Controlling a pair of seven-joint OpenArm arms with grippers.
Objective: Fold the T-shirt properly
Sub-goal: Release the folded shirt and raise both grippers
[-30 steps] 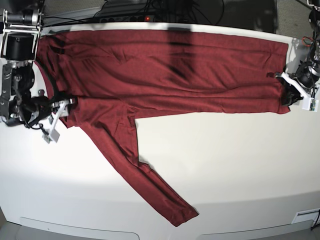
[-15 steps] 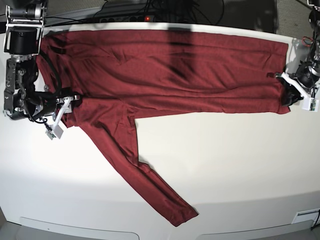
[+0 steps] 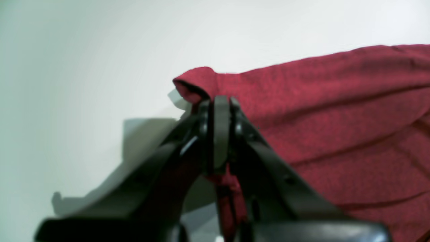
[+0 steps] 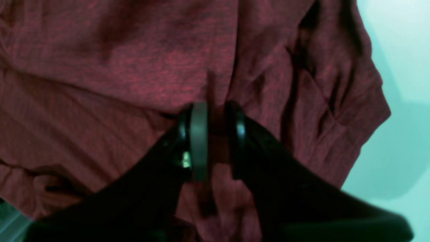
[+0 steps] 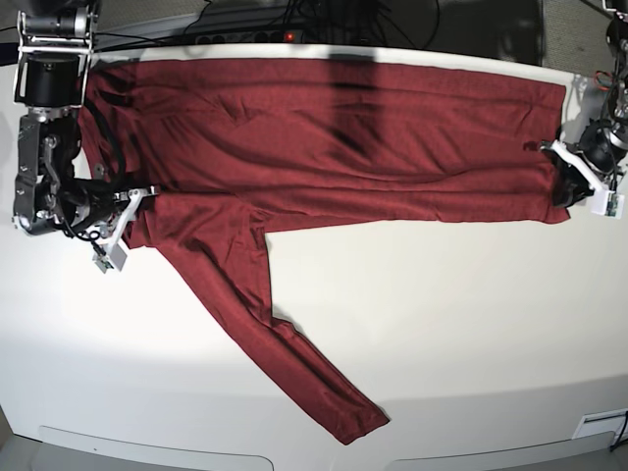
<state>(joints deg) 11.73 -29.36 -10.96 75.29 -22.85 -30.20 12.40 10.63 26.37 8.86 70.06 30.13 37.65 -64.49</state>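
The dark red T-shirt point(image 5: 343, 137) lies spread across the back of the white table point(image 5: 442, 314), with one long sleeve point(image 5: 285, 343) running diagonally toward the front edge. At the right end of the base view, my left gripper point(image 5: 564, 191) is shut on the shirt's lower corner. The left wrist view shows the left gripper point(image 3: 220, 101) pinching a raised fold of the T-shirt point(image 3: 336, 117). On the base view's left, my right gripper point(image 5: 137, 201) sits at the shirt's edge beside the sleeve's root. In the right wrist view the right gripper point(image 4: 215, 111) is still closing around a ridge of the T-shirt point(image 4: 134, 67).
Cables and a power strip point(image 5: 285, 34) lie behind the table's back edge. A white fitting point(image 5: 599, 424) sits at the front right corner. The right arm's black base point(image 5: 44, 78) stands at the back left corner, over the shirt's end.
My right gripper has slid toward the shirt's edge and its jaws have narrowed from just over half open and are still closing. The left gripper and the shirt have stayed put.
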